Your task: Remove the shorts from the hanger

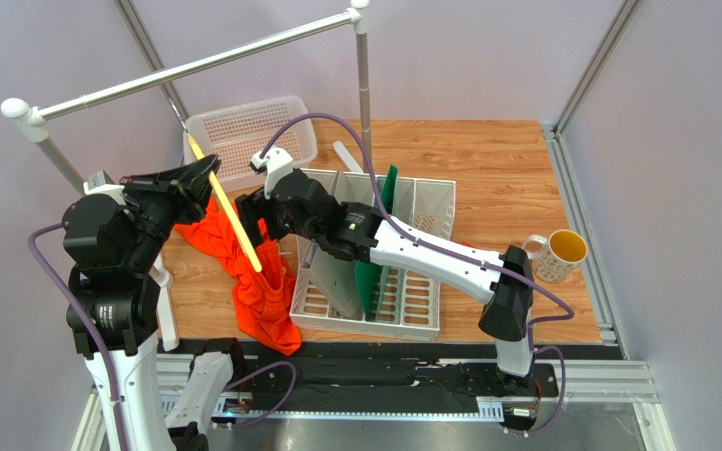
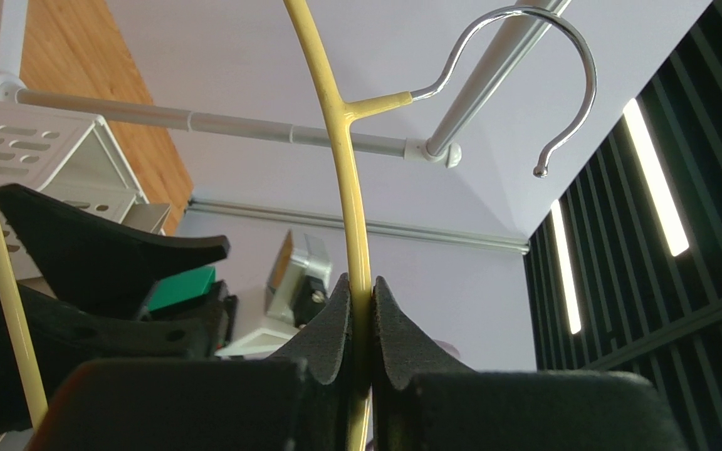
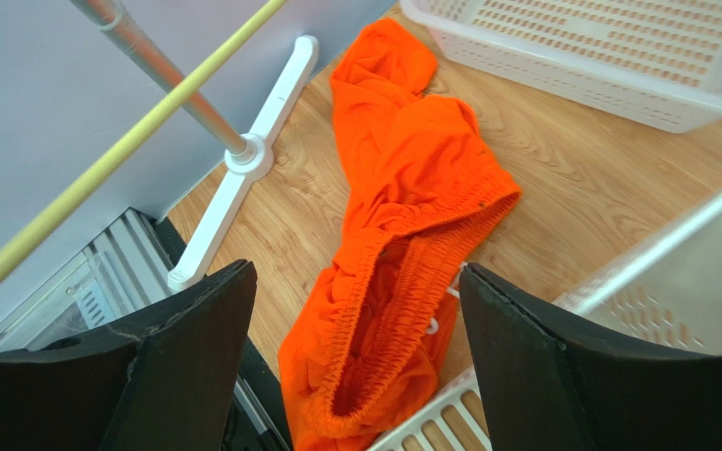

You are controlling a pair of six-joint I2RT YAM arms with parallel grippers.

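Note:
The orange shorts (image 1: 263,287) lie crumpled on the wooden table against the white file rack, waistband gaping open in the right wrist view (image 3: 402,235). My left gripper (image 1: 207,169) is shut on the pale-yellow hanger (image 1: 233,218) and holds it tilted in the air. The jaws pinch its curved arm in the left wrist view (image 2: 360,299), with the silver hook (image 2: 562,56) free of the rail. My right gripper (image 3: 355,319) is open and empty high above the shorts. In that view the hanger (image 3: 120,160) runs apart from the fabric.
The silver rail (image 1: 195,66) spans the back left, its post (image 1: 363,85) and white foot (image 3: 242,160) nearby. A white basket (image 1: 252,136) sits behind the shorts. The file rack (image 1: 412,282) holds a green board (image 1: 374,254). A mug (image 1: 558,252) stands at the right.

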